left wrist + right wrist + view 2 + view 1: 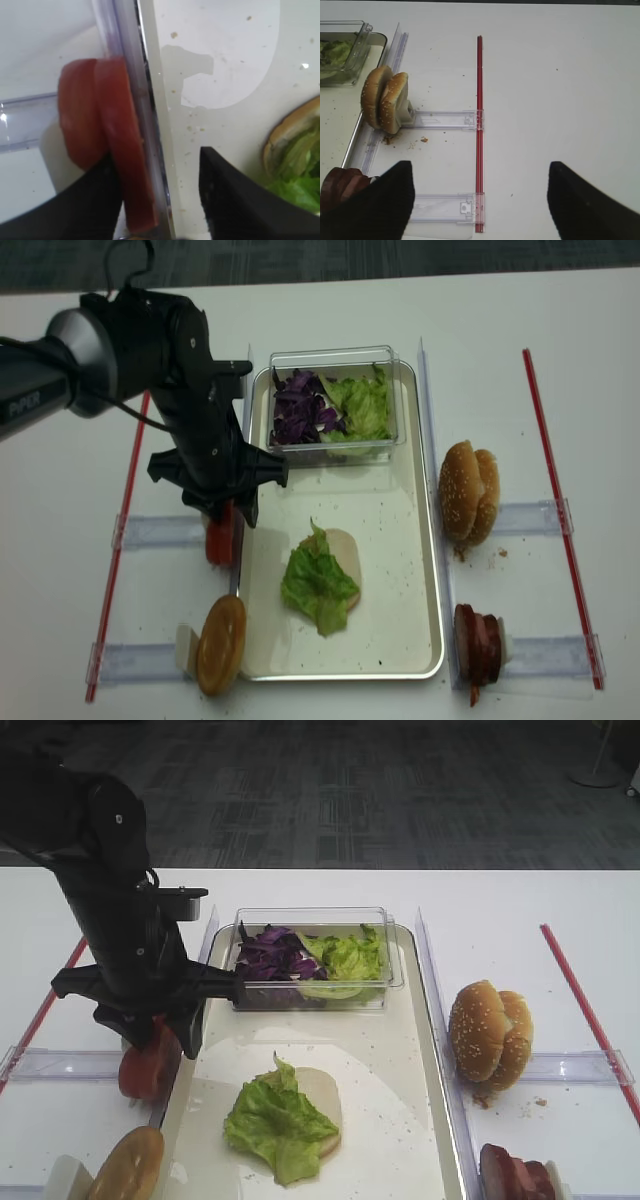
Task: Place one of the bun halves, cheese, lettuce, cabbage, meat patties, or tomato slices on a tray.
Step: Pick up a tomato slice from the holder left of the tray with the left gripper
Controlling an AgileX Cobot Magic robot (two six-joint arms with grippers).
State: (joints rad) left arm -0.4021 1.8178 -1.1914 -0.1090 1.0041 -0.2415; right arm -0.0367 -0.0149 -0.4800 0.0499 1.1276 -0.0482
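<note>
Two tomato slices [102, 150] stand on edge in a clear rack just left of the tray [220, 75], outside its rim. They look wet, soft and slippery, so I'd pinch gently across the flat faces. My left tool [160, 200] straddles the nearer slice and the rack wall, jaws part-open; I cannot tell if it grips yet. On the tray a bun half [325, 1095] carries lettuce [275, 1120]. My right tool [480, 197] hangs open over bare bench [560, 100].

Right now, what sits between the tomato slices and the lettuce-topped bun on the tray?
The tray's raised rim beside the tomato slices, then bare crumb-speckled tray floor up to the lettuce-topped bun. The left wrist view shows it best.
</note>
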